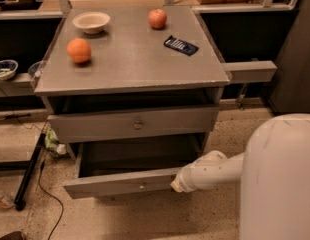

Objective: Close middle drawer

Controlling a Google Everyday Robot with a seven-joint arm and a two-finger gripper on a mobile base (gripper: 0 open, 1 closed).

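The middle drawer (pixel 110 185) stands pulled out at the lower centre of the frame. The gripper (pixel 175 185) sits against the right end of the drawer front. Its opening cannot be determined.

The robot's body is smooth, glossy off-white: a broad rounded shell (pixel 280 179) and a tapering arm (pixel 217 168) with a bulbous joint. The tool (pixel 176 184), pale with a yellowish tip, sits below the front right corner of the bench (pixel 135 64)
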